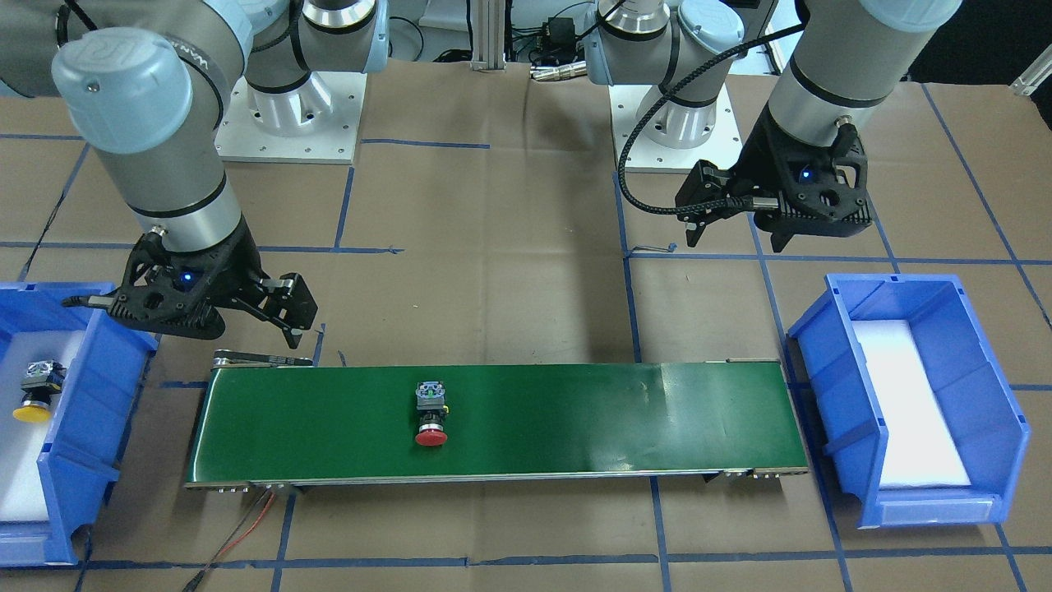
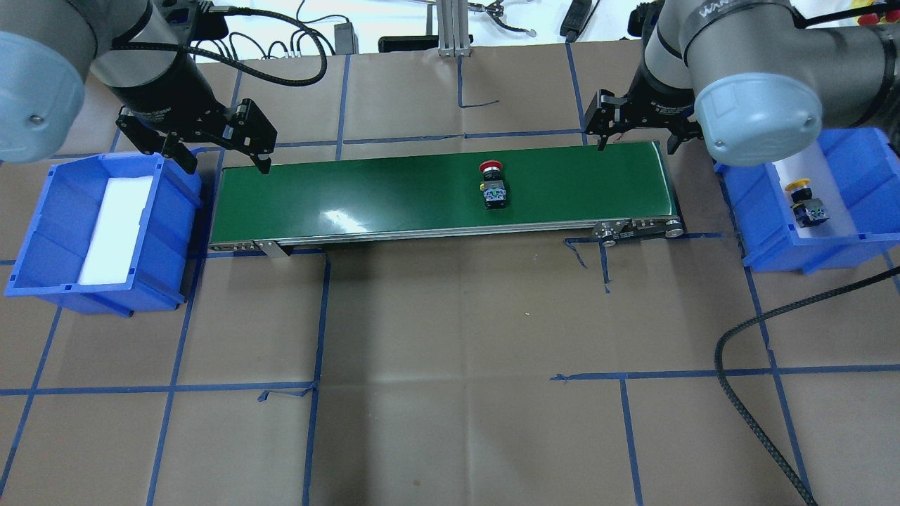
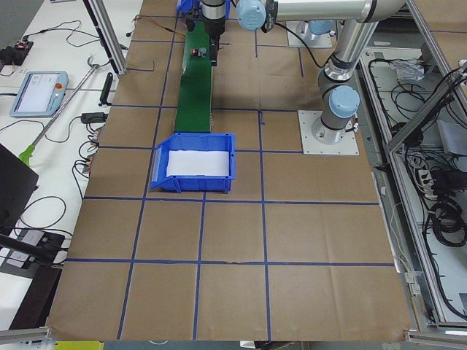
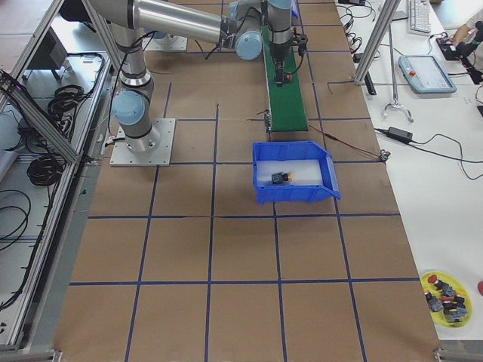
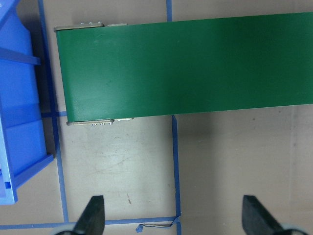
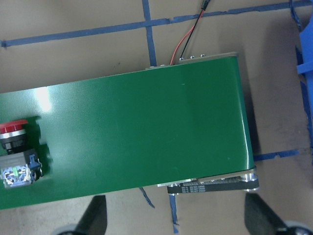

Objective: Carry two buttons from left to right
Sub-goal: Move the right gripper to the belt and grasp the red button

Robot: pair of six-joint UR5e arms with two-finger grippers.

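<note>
The red-capped button (image 1: 430, 411) lies on its side on the green conveyor belt (image 1: 575, 411), right of the belt's middle in the overhead view (image 2: 492, 186); it shows at the left edge of the right wrist view (image 6: 14, 156). The yellow-capped button (image 2: 803, 200) lies in the blue bin on my right (image 2: 865, 161). My left gripper (image 2: 227, 166) hangs open and empty above the belt's left end. Over the belt's right end, my right gripper (image 2: 636, 145) is open too, with nothing between its fingers (image 6: 93, 215).
A blue bin (image 2: 49, 211) with only a white foam pad stands off the belt's left end. Blue tape lines cross the brown table. A yellow dish of several spare buttons (image 4: 447, 296) sits on a side bench. A black cable (image 2: 745, 393) loops at front right.
</note>
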